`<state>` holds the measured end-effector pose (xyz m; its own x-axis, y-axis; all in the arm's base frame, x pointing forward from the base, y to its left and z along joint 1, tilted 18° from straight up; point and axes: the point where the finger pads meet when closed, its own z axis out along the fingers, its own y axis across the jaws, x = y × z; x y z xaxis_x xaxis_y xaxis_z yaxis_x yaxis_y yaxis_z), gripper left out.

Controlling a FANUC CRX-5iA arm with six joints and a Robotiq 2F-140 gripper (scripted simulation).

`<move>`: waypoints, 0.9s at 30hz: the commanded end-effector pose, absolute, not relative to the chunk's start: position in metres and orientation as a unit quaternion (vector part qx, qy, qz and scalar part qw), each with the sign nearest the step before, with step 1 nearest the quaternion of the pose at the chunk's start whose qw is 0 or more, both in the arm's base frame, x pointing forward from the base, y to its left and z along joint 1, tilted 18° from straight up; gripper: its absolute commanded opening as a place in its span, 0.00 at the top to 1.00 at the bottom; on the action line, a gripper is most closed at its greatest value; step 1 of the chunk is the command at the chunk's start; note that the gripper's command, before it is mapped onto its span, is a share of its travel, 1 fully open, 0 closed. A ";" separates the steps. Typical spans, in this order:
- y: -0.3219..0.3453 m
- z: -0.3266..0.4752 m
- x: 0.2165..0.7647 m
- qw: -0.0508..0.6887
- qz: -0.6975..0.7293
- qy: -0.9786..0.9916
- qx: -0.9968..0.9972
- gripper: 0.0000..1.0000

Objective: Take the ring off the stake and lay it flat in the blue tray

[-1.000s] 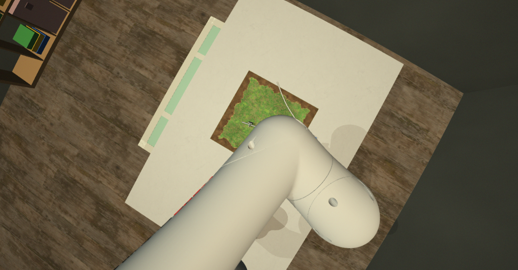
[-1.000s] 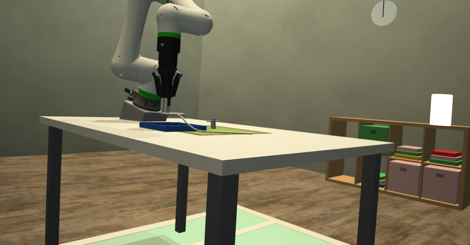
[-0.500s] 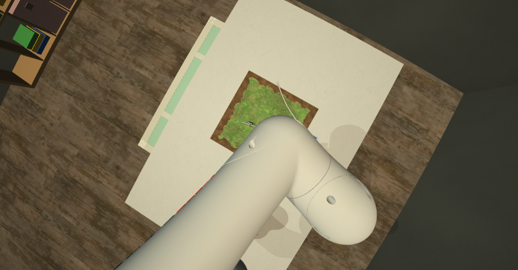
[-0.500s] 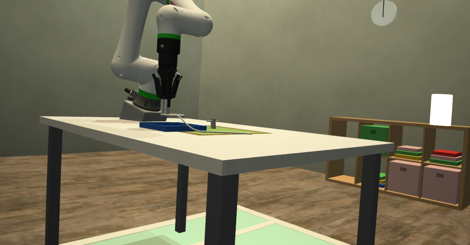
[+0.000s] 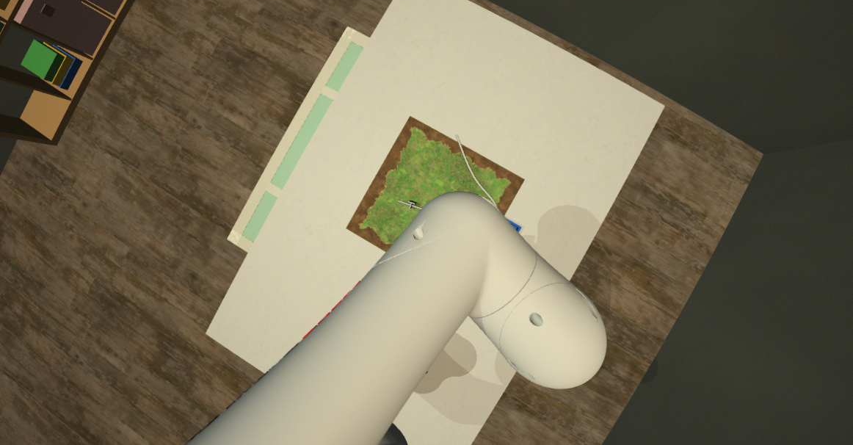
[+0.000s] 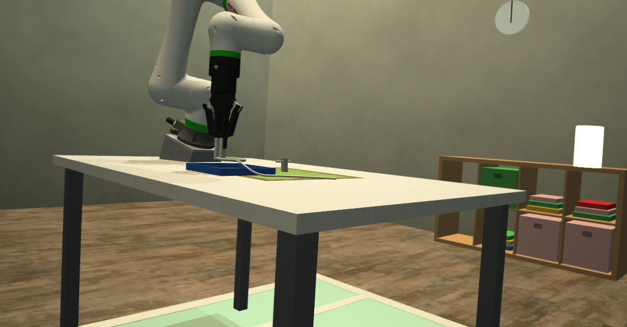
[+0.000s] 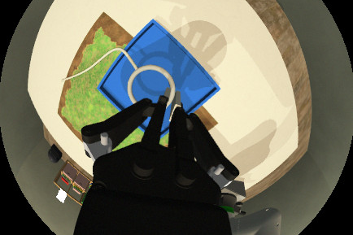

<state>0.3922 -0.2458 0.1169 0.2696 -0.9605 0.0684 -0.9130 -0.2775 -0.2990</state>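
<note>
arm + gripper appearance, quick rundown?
The arm has glossy white, rounded tubular links with green bands at the joints and small red lettering near the upper band. It stands on a grey base. The gripper is black, with linkage fingers. No external cables visible.
</note>
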 end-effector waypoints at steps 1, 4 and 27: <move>-0.246 0.114 0.394 0.100 -0.119 0.593 -0.790 0.90; -0.246 0.111 0.395 0.100 -0.119 0.593 -0.790 0.90; -0.246 0.093 0.400 0.100 -0.119 0.593 -0.790 0.90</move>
